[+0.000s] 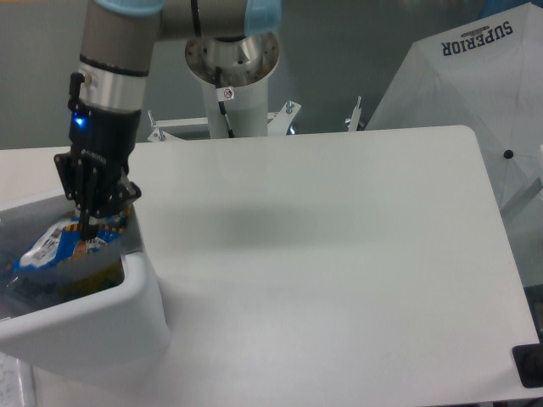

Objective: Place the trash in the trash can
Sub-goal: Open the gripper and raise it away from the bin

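Jaws pinched on one end of the blue snack packet, the gripper hangs inside the mouth of the white trash can at the table's left end. The packet trails leftward from the fingertips, lying nearly flat below the rim; letting go looks like all that remains.

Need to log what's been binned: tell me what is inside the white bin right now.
Inside the white bin the blue snack packet is visible, its top edge pinched by the gripper. Dark and yellowish shapes lie under it, too blurred to identify. No bottle can be made out.
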